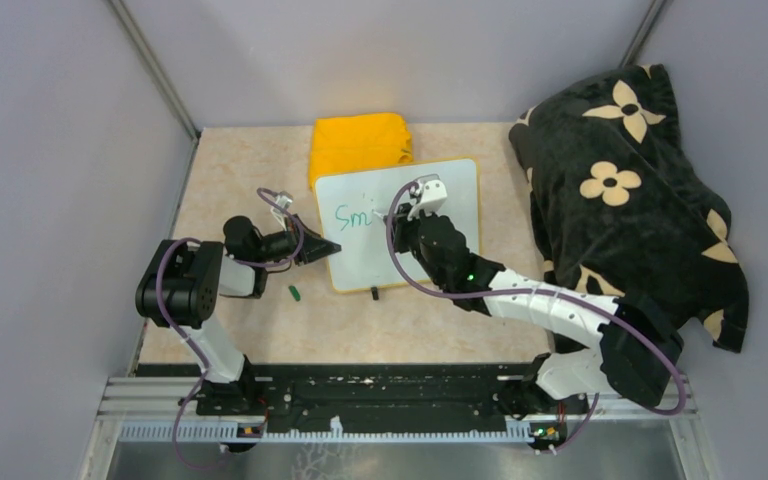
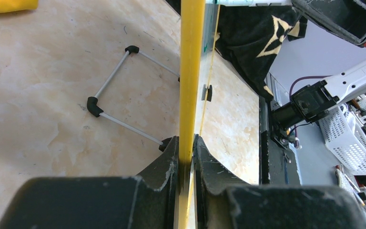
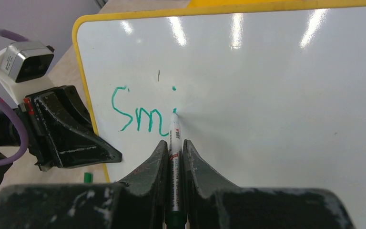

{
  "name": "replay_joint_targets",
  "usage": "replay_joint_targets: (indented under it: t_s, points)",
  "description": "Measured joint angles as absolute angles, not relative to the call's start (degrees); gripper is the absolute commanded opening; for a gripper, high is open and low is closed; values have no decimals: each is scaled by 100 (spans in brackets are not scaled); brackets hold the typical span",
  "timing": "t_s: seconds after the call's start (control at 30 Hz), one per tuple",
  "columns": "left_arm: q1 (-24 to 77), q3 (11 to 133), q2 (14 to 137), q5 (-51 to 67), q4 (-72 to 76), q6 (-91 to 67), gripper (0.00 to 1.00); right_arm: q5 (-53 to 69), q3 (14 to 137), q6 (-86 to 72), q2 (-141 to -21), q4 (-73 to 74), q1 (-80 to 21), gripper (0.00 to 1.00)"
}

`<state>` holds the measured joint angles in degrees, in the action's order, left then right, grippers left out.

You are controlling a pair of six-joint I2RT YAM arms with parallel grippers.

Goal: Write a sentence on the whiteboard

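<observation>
**A:** Green on white: "Smi", the opening of the sentence (image 3: 140, 114), stands at the upper left of the whiteboard (image 1: 455, 200), with the dot of the i set above its stroke.

**B:** And the board, where?

**A:** Sits mid-table, yellow rim all round, just this side of a folded yellow cloth (image 1: 360, 145). Black flowered blanket (image 1: 620, 190) heaped to the right, near the rim. Small black clip (image 1: 374, 292) on the near edge.

**B:** Flat or propped?

**A:** Propped, though how steeply I cannot tell. A thin wire stand (image 2: 119, 90) with black corners, showing beside the rim in the left wrist view.

**B:** And the left gripper (image 2: 186, 143)?

**A:** Pinched onto the board's left edge, yellow rim squeezed between the two fingers, hardly a gap on either side.

**B:** The right gripper (image 3: 174, 145)?

**A:** Closed tight round a marker (image 3: 175, 133), barrel lengthwise between the fingers, tip forward and touching the board just below the dot of the i.

**B:** Anything loose?

**A:** Small green cap (image 1: 294, 293) on the bare table (image 1: 250, 180), near the left gripper, apart from the board's corner.
</observation>
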<state>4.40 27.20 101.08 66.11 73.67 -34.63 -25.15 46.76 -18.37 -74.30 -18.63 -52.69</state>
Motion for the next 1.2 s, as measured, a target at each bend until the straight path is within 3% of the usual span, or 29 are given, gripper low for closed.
replay_joint_targets:
  t_s: [0.6,1.2]
  points:
    - [440,2740,10103,6619,7312,-3444,0,-2399,4274,-1968,-7201,-1837,-5273,0]
    - [451,2740,10090,6641,7297,-3413,0,-2613,4641,-1629,-6864,-1793,-5120,0]
